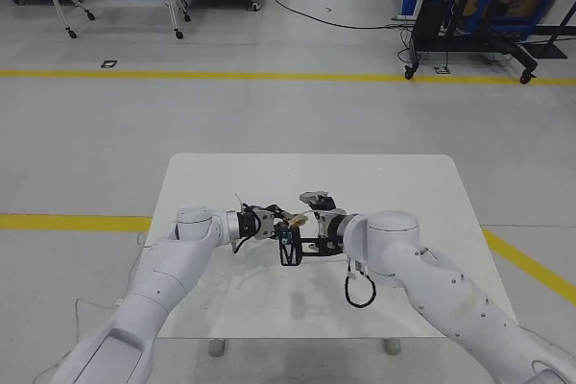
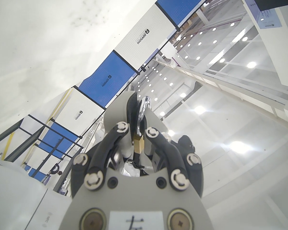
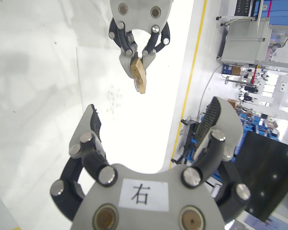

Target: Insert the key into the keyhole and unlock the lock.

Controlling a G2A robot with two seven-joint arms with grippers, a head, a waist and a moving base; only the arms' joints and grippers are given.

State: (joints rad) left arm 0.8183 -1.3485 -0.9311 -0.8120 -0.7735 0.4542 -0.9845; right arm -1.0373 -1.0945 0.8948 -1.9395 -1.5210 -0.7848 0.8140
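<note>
tabletop (image 1: 403, 182): white, rounded corners | stood on grey floor (image 1: 269, 115) with yellow lines | small dark specks (image 3: 112, 101) lay on it

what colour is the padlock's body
The small metal padlock body is brass-gold; best in the right wrist view.

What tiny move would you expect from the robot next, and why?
Probably the right hand eases forward toward the padlock: its fingers are open and empty, while the left hand holds the padlock out facing it, a small silver piece, maybe the key, at its side.
</note>
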